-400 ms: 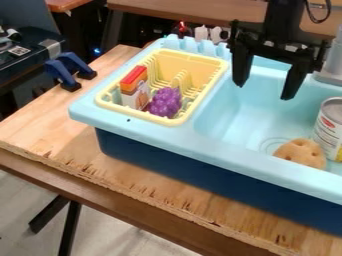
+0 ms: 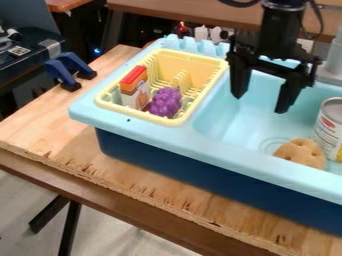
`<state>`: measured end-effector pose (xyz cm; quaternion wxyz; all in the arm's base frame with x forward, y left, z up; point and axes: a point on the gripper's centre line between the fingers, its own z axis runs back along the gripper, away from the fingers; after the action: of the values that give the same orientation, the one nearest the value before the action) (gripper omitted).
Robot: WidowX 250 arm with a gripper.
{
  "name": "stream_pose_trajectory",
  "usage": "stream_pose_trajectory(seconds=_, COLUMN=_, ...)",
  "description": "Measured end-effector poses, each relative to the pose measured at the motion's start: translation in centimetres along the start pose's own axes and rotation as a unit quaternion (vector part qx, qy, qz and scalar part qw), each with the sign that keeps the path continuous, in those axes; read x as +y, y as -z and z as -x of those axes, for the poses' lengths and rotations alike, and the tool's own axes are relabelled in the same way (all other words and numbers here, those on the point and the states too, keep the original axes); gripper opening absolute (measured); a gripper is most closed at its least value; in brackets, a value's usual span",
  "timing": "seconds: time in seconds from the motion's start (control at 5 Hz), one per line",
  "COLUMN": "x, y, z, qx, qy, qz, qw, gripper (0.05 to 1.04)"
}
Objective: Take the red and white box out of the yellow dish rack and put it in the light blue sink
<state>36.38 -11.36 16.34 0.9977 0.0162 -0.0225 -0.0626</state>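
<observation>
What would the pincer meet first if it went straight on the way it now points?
Pointing down, the pincer would probably meet the toy sink's basin floor, missing the potato, though depth is unclear.

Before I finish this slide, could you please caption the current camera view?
Open end effector above a light-blue toy sink holding a potato and a can.

Soft, even light brightens a pale blue toy sink (image 2: 200,146) and wooden tabletop (image 2: 60,132), while deep shadow darkens the space beneath the far table (image 2: 180,10).
</observation>
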Motion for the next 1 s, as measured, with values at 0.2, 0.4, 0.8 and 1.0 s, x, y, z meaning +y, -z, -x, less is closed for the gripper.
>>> stream_pose_trajectory(seconds=0.2, x=2.2, y=-1.2, z=-0.1, qx=-0.013, qy=0.007, qz=-0.003, qw=0.9999, gripper=1.002)
stream_pose_trajectory(seconds=0.4, x=3.8, y=-2.7, z=1.2, qx=-0.034, qy=0.025, qz=0.008, qw=0.9991, gripper=1.002)
stream_pose_trajectory(seconds=0.8, x=7.5, y=-3.3, z=4.8, qx=-0.034, qy=0.03, qz=-0.013, qw=0.9989, gripper=1.002)
stream_pose_trajectory(seconds=1.0, x=9.9, y=-3.4, z=5.1, qx=-0.043, qy=0.011, qz=-0.025, qw=0.9987, gripper=1.002)
